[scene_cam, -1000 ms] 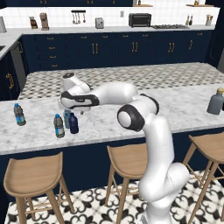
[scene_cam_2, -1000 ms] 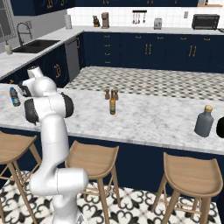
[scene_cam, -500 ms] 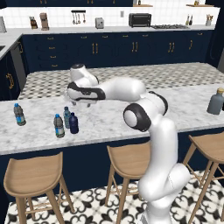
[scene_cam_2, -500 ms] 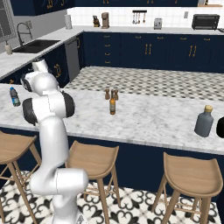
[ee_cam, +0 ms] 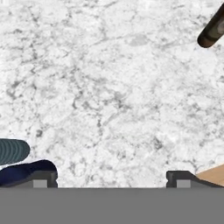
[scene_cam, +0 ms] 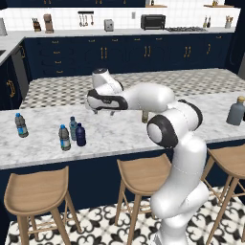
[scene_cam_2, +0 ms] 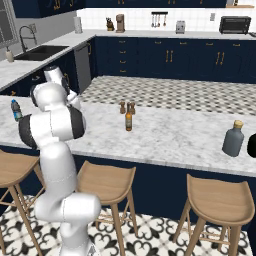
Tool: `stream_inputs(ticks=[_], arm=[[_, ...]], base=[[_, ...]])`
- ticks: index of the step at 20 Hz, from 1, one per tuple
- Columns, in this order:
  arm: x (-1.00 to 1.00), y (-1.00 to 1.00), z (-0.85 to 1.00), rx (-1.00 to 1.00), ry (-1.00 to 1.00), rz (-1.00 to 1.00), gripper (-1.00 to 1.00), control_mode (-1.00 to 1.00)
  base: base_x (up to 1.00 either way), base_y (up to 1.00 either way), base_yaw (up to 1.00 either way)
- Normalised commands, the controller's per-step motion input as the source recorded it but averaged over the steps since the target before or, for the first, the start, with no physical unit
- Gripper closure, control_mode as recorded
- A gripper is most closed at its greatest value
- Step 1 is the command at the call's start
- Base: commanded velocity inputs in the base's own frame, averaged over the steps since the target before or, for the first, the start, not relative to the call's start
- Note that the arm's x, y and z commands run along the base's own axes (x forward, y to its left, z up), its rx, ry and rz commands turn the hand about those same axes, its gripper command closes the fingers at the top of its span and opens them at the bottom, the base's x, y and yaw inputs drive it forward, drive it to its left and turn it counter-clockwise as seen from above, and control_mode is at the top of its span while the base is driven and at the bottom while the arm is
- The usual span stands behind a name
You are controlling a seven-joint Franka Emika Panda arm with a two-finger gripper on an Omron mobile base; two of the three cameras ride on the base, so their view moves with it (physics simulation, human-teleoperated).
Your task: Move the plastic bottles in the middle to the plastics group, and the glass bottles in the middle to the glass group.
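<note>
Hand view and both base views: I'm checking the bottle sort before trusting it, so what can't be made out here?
- Amber bottle: label too small to read, right base view; mostly hidden behind the arm in left base view.
- Teal bottle and navy bottle: cut off by the edge in hand view.
- Gripper: only its fingertips show, hand view.

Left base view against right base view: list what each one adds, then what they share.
Left base view adds: a slim pale teal translucent bottle, a rounded dark navy bottle and a clear blue-labelled water bottle, clustered on the marble counter.
Right base view adds: two short brown shakers and the sink.
Shared: the broad grey-blue bottle, another water bottle at the far end, and the slim amber bottle, mostly behind the arm from the left.
</note>
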Motion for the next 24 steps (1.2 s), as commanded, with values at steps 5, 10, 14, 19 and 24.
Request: stream_inputs(ticks=[5, 10, 14, 19, 24], arm=[[-0.26, -0.66, -0.15, -0.05, -0.04, -0.03, -1.00, -1.00], [0.01, -0.71, 0.01, 0.00, 0.02, -0.01, -1.00, -1.00], [0.13, -0.73, 0.10, 0.00, 0.05, -0.02, -1.00, -1.00], [0.30, -0.71, 0.13, 0.00, 0.00, 0.00, -1.00, -1.00], [0.30, -0.66, 0.12, 0.00, 0.00, 0.12, -1.00, -1.00]], base=[[0.00, 0.00, 0.00], [0.00, 0.00, 0.00], [0.00, 0.00, 0.00], [0.00, 0.00, 0.00], [0.00, 0.00, 0.00]])
